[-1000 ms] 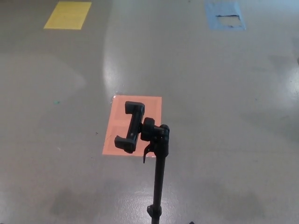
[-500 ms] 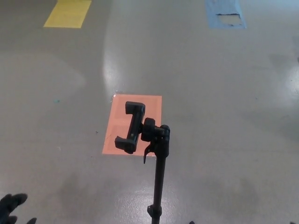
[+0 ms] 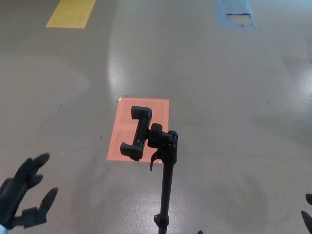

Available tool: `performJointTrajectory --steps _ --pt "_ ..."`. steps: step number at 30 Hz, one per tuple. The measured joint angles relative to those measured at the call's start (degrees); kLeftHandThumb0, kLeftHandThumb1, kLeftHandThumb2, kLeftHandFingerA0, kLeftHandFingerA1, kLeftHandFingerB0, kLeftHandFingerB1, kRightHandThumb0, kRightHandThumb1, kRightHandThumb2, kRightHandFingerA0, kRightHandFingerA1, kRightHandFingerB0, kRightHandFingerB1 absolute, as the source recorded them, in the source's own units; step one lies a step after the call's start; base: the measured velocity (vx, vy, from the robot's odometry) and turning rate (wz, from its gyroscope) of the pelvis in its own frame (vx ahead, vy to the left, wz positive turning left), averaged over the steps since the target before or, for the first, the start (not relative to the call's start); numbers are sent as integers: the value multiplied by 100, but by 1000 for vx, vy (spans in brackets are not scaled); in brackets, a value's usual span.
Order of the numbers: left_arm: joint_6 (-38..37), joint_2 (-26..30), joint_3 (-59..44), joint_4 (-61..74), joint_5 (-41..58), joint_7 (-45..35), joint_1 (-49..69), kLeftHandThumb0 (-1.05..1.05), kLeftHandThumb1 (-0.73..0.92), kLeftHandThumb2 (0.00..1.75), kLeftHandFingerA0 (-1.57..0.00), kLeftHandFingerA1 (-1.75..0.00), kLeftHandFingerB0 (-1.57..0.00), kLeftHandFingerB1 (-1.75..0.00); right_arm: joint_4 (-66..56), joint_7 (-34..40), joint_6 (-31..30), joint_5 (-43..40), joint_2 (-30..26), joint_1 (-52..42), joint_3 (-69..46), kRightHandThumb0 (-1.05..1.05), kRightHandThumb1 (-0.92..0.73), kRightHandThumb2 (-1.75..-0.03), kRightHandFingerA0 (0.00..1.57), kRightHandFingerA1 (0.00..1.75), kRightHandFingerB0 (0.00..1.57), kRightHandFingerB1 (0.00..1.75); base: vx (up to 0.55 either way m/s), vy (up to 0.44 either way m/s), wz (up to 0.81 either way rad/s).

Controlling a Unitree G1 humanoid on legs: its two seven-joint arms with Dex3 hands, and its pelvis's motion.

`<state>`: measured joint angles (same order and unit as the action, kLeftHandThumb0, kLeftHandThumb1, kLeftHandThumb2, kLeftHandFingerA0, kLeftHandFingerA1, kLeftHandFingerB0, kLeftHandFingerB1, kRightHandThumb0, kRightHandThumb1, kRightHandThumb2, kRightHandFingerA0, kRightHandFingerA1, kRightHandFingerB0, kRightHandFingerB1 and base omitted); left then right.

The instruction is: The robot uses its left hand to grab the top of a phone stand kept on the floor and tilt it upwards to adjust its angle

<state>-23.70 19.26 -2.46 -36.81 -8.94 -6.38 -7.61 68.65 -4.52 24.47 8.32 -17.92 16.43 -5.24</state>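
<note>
A black phone stand rises on its pole from the grey floor, its clamp head in front of an orange floor patch. The left robot hand hovers at the lower left, fingers spread and empty, well apart from the stand. Only a sliver of the right robot hand shows at the lower right edge; whether it is open or closed cannot be told. A yellow patch and a blue patch lie far off.

Left robot hand low, fingers spread; right robot hand barely visible.
</note>
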Motion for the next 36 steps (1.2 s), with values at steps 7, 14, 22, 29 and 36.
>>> performJointTrajectory --steps 7,14,22,29,36 --pt "-122 163 22 1418 -180 8 88 -83 52 92 -15 -47 -3 -13 -1 0 155 0 0 -20 -2 -83 -86 -67 25 34 20 29 0 0 0" --pt "-323 561 100 2725 -391 -43 99 -73 42 87 -5 -42 -4 -16 4 7 302 0 -1 -35 -5 -84 -85 -66 26 35 20 29 0 0 0" --pt "-439 1303 299 3956 -908 -259 -51 -61 28 67 0 -17 0 -9 69 22 467 -23 -4 -51 -49 -84 -85 -66 27 36 19 29 0 0 0" --pt "-460 1805 442 4169 -1433 -385 -188 -37 30 66 0 -13 0 -16 97 25 534 -23 -31 -50 -48 -83 -85 -66 28 36 20 29 0 0 0" --pt "-485 2046 537 4299 -1960 -400 -230 -43 32 67 0 -8 0 -12 108 40 553 -23 -52 -51 -46 -84 -85 -66 26 36 19 29 0 0 0"
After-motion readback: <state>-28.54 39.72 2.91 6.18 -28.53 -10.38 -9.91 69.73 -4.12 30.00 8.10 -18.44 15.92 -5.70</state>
